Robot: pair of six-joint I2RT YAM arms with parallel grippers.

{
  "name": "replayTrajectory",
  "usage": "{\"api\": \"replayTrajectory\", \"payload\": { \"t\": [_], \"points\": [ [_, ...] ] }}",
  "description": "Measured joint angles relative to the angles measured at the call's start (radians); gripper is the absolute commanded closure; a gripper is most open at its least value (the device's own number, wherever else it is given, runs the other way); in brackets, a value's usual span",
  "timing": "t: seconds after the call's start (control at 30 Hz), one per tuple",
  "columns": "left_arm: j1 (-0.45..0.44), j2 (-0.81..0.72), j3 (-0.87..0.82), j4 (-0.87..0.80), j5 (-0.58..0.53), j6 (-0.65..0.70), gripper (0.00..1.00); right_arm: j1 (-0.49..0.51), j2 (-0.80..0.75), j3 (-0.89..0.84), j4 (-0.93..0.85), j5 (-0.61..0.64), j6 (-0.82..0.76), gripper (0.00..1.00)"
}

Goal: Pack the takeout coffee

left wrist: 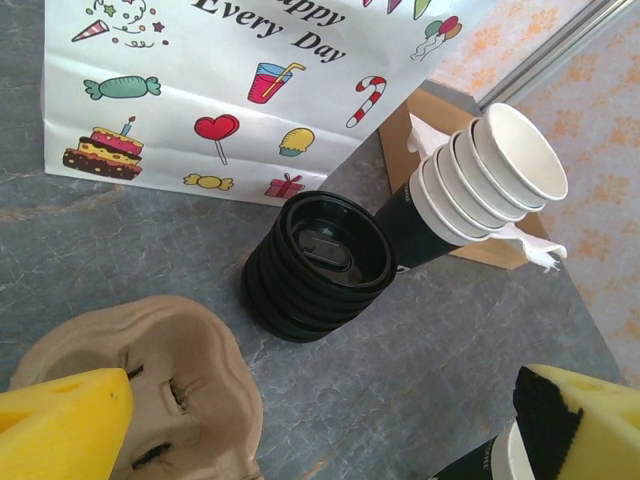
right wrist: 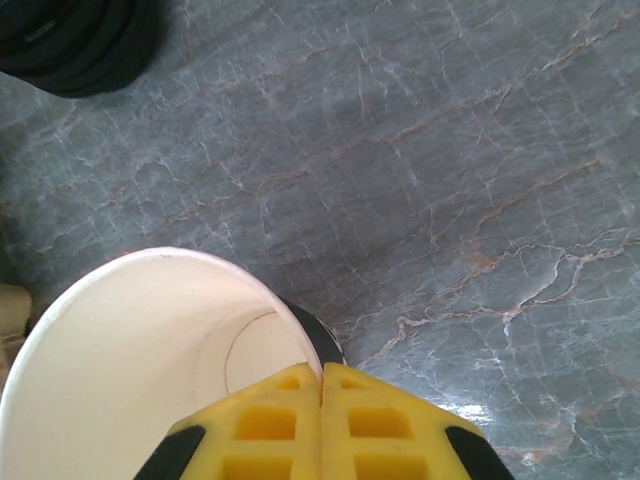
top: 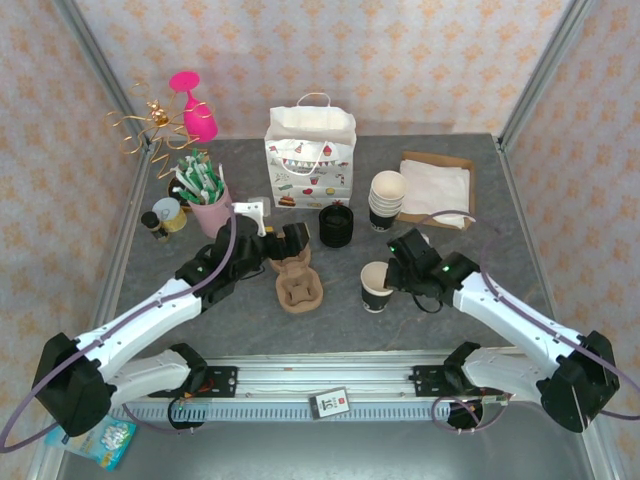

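The bench [top: 480, 270] is grey stone, with a metal rail along the near edge and papered walls on the other three sides. The bare room is at the front and to the right of the cup [top: 377, 290]. The cup stands near the middle, a bit to the right, with its top open and cream inside. The right fingers [right wrist: 300, 420] are pressed together on its rim, with the paper wall nipped between them.

Just left of the cup, across a small gap, lies the brown carrier [top: 298, 287]. Behind that gap sits the pile of black lids [top: 336, 226]. The cup stack [top: 387, 198] is close beside it on the right (touching or not, I cannot tell). The party bag [top: 310, 152] stands behind the lids. Napkins [top: 437, 183] lie at the back right. A pink pot [top: 207, 205] full of sticks crowds the back left.

Both arms reach out from the near rail and bend in toward the middle. The left fingers [left wrist: 60, 425] are spread wide with nothing in them. They are over the back end of the carrier and face the lids.
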Motion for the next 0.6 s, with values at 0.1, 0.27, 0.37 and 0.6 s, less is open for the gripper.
{"api": "replayTrajectory", "payload": {
  "t": [0.1, 0.27, 0.37, 0.6],
  "points": [
    [0.0, 0.02, 0.01, -0.001, 0.0, 0.007, 0.02, 0.008, 0.004, -0.003, 0.014, 0.012, 0.005, 1.0],
    [0.0, 0.032, 0.029, -0.001, 0.0, 0.015, 0.02, 0.02, 0.006, -0.003, 0.022, 0.022, 0.008, 0.89],
    [0.0, 0.033, 0.038, -0.001, 0.0, 0.021, 0.02, 0.021, 0.002, -0.002, 0.021, 0.022, 0.013, 0.79],
    [0.0, 0.041, 0.064, -0.025, 0.0, 0.034, 0.05, 0.021, -0.026, 0.026, 0.016, 0.013, 0.016, 0.65]
  ]
}}
